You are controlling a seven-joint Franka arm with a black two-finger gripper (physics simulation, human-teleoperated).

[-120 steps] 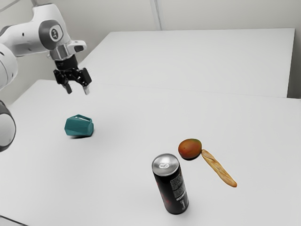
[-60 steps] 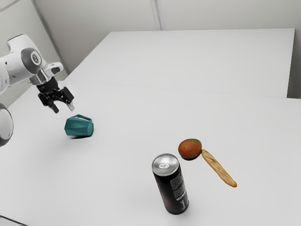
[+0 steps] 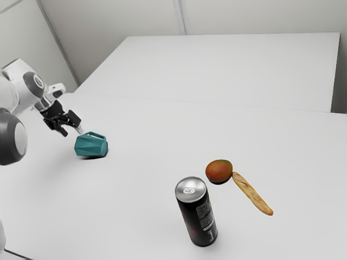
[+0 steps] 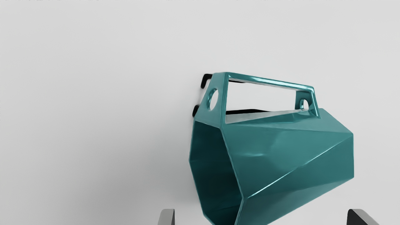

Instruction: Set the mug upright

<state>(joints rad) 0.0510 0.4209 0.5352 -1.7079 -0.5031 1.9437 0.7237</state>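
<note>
The claw (image 3: 72, 131) is spread, its two tips well apart, near the teal mug (image 3: 91, 146) at the left of the exterior view. The mug lies on its side on the white worktop (image 3: 135, 216), handle uppermost. A black drinks can (image 3: 201, 219) stands upright at lower centre; right of centre, a mango (image 3: 219, 171) sits just beside a baguette (image 3: 252, 194).

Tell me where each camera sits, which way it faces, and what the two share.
Exterior view: at the arm's side, looking down over the table at the teal mug, black can, mango and baguette; the arm and open gripper show at the exterior view's left.
Wrist view: on the hand, facing the mug's mouth and handle; fingertips show at the bottom edge.
Shared: mug, gripper fingers, tabletop.
</note>
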